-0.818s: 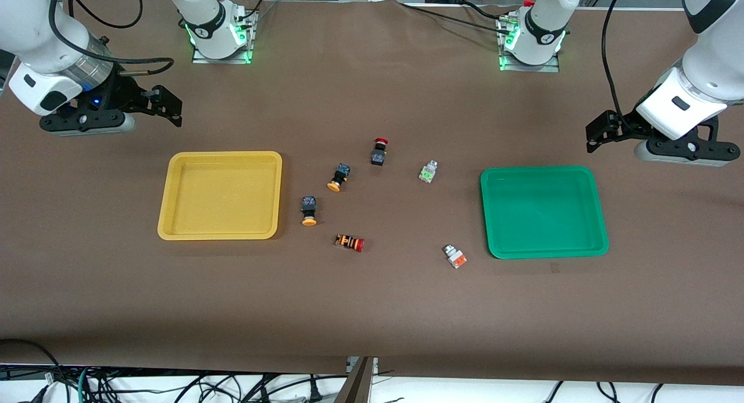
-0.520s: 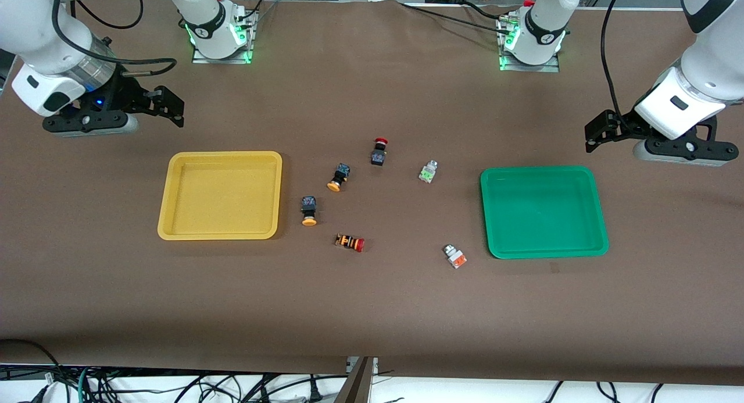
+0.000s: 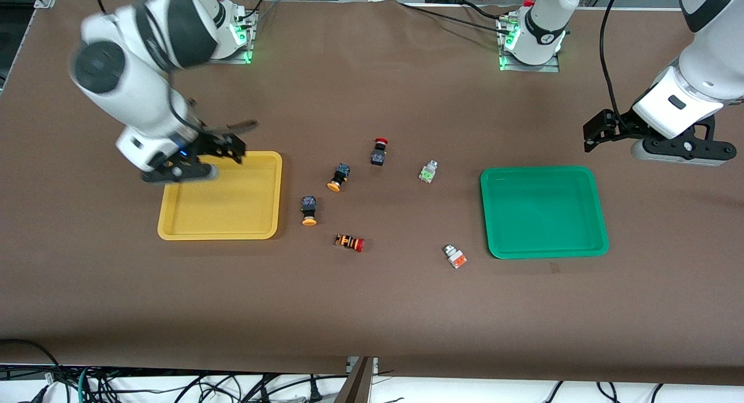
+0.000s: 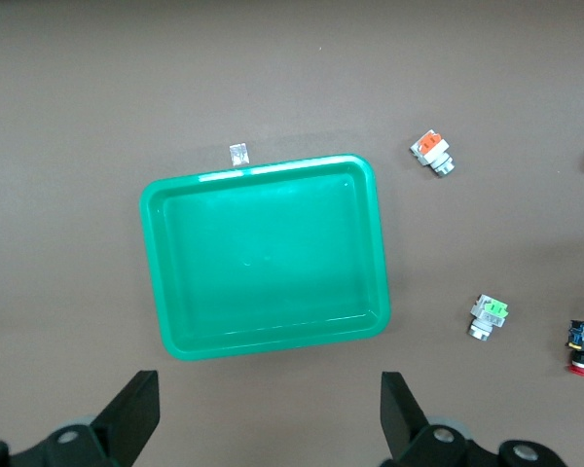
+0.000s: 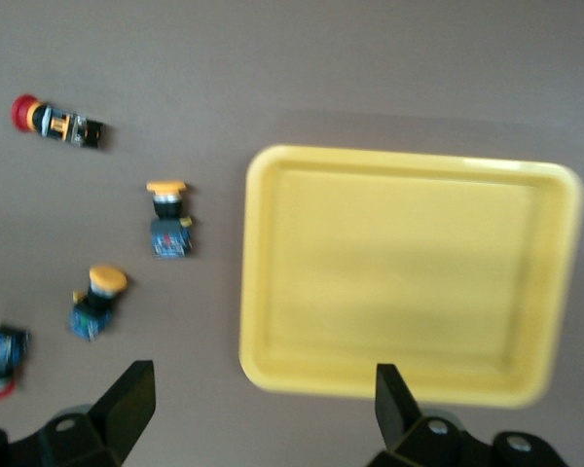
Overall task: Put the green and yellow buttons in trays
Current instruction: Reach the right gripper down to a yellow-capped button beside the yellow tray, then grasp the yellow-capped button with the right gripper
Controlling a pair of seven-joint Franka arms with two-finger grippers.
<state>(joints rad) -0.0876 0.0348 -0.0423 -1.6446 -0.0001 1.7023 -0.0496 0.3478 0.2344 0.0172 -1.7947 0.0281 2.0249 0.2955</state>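
Observation:
Two black buttons with yellow caps (image 3: 337,177) (image 3: 308,210) lie beside the yellow tray (image 3: 218,235). The green-faced silver button (image 3: 428,172) and the orange-faced silver button (image 3: 455,256) lie near the green tray (image 3: 546,253). My right gripper (image 3: 231,147) is open and empty over the yellow tray's edge toward the robots. The right wrist view shows it (image 5: 258,413) with the tray (image 5: 389,389) and both yellow buttons (image 5: 168,219) (image 5: 97,300). My left gripper (image 3: 596,134) is open and empty over bare table beside the green tray. The left wrist view shows it (image 4: 270,428) with the green tray (image 4: 273,342) and the silver buttons (image 4: 432,153) (image 4: 488,317).
A black button with a red cap (image 3: 379,151) lies between the trays, farther from the front camera. An orange-striped button with a red cap (image 3: 350,242) lies nearer. Both trays hold nothing. Brown table spreads wide toward the front camera.
My right arm has swung from the right arm's end of the table to over the yellow tray's edge. My left gripper has barely moved. The buttons have not moved.

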